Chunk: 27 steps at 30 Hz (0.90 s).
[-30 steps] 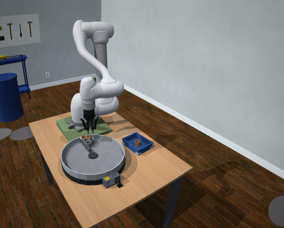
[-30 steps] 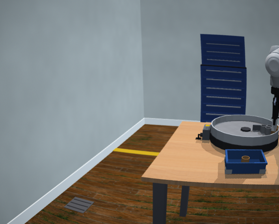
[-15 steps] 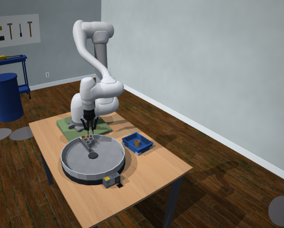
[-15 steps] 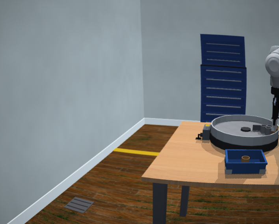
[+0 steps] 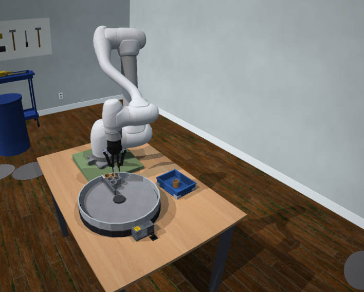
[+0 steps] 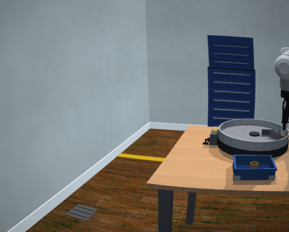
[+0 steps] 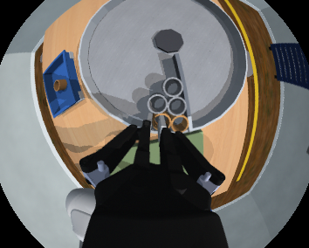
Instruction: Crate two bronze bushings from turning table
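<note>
The blue crate [image 5: 165, 187] [image 6: 254, 174] [image 7: 53, 104] holds one upright bronze bushing [image 5: 176, 184] [image 6: 254, 165] [image 7: 59, 85]. On the grey turning table [image 5: 97, 210] [image 6: 237, 131] [image 7: 120, 39], two bronze bushings stand near the rim, one [image 7: 168, 119] at the fingertips and the other [image 5: 107, 176] [image 7: 180, 124] beside the divider. Three grey bushings [image 5: 113, 182] [image 6: 278, 135] [image 7: 172, 87] stand against them. My gripper [image 5: 116, 174] [image 6: 283, 133] [image 7: 154, 119] is narrowly open, pointing down, one finger over the nearer bronze bushing's ring, the other just outside it. The fingertips' exact depth is hidden.
A raised divider [image 5: 109, 185] [image 7: 184, 87] runs from the table's dark hub [image 5: 119, 199] [image 6: 254, 133] [image 7: 168, 40] to its raised rim, close beside the bushings. A grey control box [image 5: 142, 230] [image 6: 213, 137] sits at the turning table's front side. The robot's base stands on a green mat.
</note>
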Motion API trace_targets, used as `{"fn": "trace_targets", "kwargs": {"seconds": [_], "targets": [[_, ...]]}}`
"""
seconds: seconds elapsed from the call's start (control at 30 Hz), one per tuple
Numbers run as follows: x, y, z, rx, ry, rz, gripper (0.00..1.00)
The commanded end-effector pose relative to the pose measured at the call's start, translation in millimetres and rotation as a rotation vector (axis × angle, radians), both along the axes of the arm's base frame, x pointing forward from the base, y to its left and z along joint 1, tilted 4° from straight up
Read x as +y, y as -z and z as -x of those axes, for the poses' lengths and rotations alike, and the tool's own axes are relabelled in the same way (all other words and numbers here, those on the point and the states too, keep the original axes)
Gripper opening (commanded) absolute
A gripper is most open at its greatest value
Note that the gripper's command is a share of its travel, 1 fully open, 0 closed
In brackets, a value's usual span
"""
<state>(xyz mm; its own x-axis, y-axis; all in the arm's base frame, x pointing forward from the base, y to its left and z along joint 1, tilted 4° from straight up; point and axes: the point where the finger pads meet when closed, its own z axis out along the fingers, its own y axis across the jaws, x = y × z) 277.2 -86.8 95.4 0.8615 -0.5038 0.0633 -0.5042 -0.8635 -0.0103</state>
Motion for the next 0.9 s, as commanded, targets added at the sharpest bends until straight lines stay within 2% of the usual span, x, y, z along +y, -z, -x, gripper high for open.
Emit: {"fn": "trace_targets", "kwargs": {"seconds": [0.0,0.1,0.13,0.87], "targets": [[0.6,2.5,0.7,0.0,0.0,-0.003,0.1],[0.6,2.5,0.7,0.0,0.0,-0.003,0.1],[0.6,2.5,0.7,0.0,0.0,-0.003,0.0],[0.6,2.5,0.7,0.0,0.0,-0.003,0.0]]}}
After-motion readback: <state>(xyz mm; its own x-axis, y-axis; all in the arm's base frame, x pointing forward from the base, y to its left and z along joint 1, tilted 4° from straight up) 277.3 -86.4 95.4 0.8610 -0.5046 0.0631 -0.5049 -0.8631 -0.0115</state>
